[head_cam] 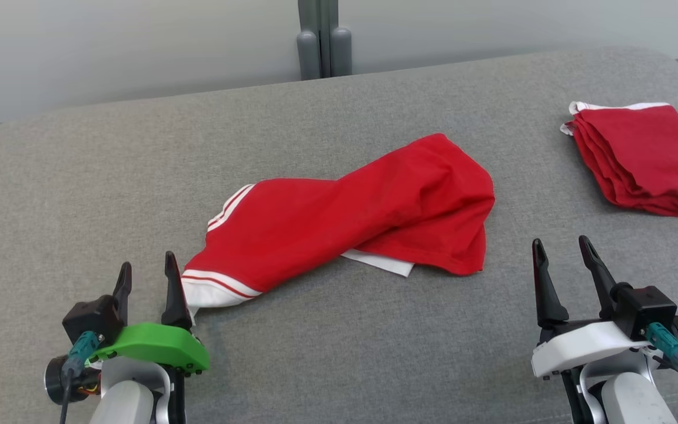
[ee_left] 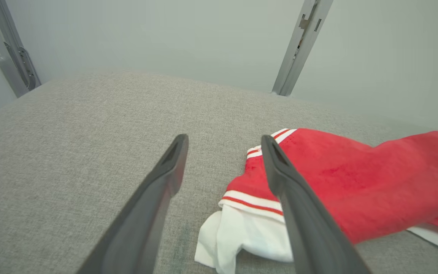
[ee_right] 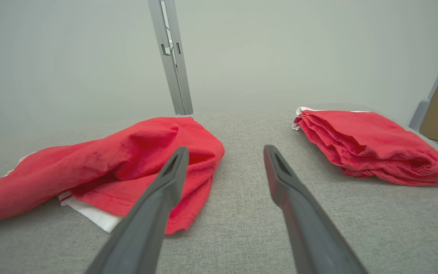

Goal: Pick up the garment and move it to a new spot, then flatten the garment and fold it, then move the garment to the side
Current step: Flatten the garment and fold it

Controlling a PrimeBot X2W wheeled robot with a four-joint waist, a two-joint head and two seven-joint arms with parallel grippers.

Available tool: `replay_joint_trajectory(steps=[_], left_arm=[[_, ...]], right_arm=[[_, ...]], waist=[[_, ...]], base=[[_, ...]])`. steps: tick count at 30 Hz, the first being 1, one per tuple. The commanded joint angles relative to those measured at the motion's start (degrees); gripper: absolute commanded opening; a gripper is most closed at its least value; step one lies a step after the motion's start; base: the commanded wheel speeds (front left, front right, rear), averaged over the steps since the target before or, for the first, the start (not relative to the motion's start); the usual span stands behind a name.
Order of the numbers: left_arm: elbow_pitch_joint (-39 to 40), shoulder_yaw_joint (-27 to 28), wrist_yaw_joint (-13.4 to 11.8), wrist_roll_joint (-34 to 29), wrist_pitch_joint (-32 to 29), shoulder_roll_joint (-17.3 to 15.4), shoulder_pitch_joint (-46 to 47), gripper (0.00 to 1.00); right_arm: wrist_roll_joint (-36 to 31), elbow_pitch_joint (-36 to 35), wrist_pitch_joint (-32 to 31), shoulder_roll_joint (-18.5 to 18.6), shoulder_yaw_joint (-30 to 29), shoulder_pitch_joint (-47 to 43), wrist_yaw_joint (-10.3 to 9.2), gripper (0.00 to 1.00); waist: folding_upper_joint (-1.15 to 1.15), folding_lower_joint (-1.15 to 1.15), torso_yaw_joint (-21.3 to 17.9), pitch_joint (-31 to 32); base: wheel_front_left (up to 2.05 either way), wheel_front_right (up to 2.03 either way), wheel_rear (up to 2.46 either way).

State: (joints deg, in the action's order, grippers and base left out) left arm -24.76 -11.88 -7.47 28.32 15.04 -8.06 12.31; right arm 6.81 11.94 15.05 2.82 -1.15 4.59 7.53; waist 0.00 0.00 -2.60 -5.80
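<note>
Red garment (head_cam: 351,218) bunched, perhaps a shirt, folded pile (head_cam: 651,159) cropped

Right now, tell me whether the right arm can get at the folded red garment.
Probably yes. The right arm's fingers stand open, and only bare grey cushion lies between them and the folded red garment; the crumpled garment lies off to their left.
</note>
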Motion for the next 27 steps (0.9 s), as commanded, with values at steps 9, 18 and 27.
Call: replay_joint_trajectory(steps=[9,18,27], left_arm=[[7.82,-1.93,1.3,-3.79,0.16,3.29,-4.48,1.0],[10.83,-7.11,1.88,-4.68,0.1,4.95,-4.36,1.0],[12.21,-9.04,1.39,-4.94,0.1,5.11,-2.54,1.0]], right_arm=[[-4.13,2.07,-0.46,0.15,0.24,0.2,-0.09,1.0],[-8.78,12.24,-3.36,1.5,-5.3,9.12,-0.09,1.0],[-3.33,27.38,-8.01,6.28,-4.13,20.13,-0.1,1.0]], waist=[[0.0,0.0,4.8,2.21],[0.0,0.0,9.82,-2.2],[0.0,0.0,12.87,-5.66]], base=[[0.0,0.0,0.0],[0.0,0.0,0.0],[0.0,0.0,0.0]])
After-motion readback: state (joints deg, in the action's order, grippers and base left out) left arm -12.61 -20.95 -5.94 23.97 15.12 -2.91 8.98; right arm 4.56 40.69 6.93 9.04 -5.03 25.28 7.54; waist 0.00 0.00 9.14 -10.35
